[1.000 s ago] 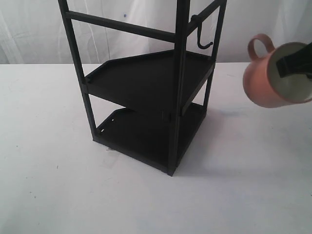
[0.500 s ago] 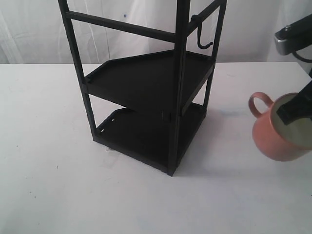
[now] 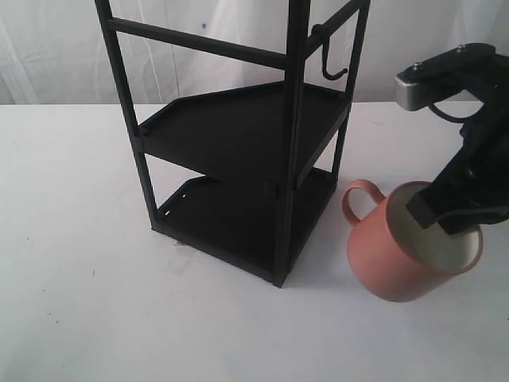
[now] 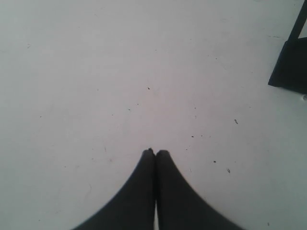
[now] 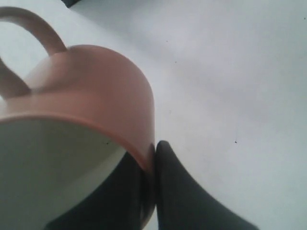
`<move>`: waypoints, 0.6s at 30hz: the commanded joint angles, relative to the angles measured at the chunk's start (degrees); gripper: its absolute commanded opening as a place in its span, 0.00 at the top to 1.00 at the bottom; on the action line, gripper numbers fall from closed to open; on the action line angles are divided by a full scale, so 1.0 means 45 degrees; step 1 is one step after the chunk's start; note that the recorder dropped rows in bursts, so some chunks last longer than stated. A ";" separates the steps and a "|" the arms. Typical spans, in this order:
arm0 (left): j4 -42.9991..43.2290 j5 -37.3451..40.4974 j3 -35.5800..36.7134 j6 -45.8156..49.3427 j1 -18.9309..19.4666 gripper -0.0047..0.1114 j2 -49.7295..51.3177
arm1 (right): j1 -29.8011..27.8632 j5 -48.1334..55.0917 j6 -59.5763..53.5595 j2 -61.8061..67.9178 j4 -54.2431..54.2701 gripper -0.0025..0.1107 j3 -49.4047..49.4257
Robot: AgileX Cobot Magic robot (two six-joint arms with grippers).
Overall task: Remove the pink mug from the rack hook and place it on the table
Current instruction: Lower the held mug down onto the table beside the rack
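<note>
The pink mug [image 3: 398, 259] hangs tilted low over the white table [image 3: 95, 318], just right of the black rack, its handle toward the rack. My right gripper [image 3: 455, 213] is shut on its rim, one finger inside the cream bowl and one outside. In the right wrist view the mug [image 5: 96, 91] fills the left half of the frame with the right gripper [image 5: 152, 152] pinching its wall. The rack hook [image 3: 330, 64] hangs bare from the upper bar. My left gripper [image 4: 155, 152] is shut with nothing in it above bare table; the exterior view does not show it.
The tall black shelf rack [image 3: 238, 135] with two shelves stands mid-table; one of its corners [image 4: 290, 67] shows in the left wrist view. White curtain behind. Bare tabletop lies in front of and to both sides of the rack.
The right gripper has carried the mug down and leftward, from high at the right edge to low beside the rack. The left gripper's earlier state is not shown.
</note>
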 commanded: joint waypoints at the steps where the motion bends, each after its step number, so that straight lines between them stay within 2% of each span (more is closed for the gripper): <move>1: -0.0002 -0.0012 0.0046 -0.0040 -0.0086 0.96 -0.0056 | -0.0017 -0.0031 -0.0144 -0.0016 0.0099 0.93 -0.0011; 12: -0.0002 -0.0012 0.0046 -0.0040 -0.0086 0.96 -0.0056 | -0.0017 -0.1956 0.0969 -0.0016 -0.0209 0.93 0.1270; 18: -0.0002 -0.0012 0.0046 -0.0040 -0.0086 0.96 -0.0056 | -0.0017 -0.2749 0.1568 0.0127 -0.1162 0.93 0.1477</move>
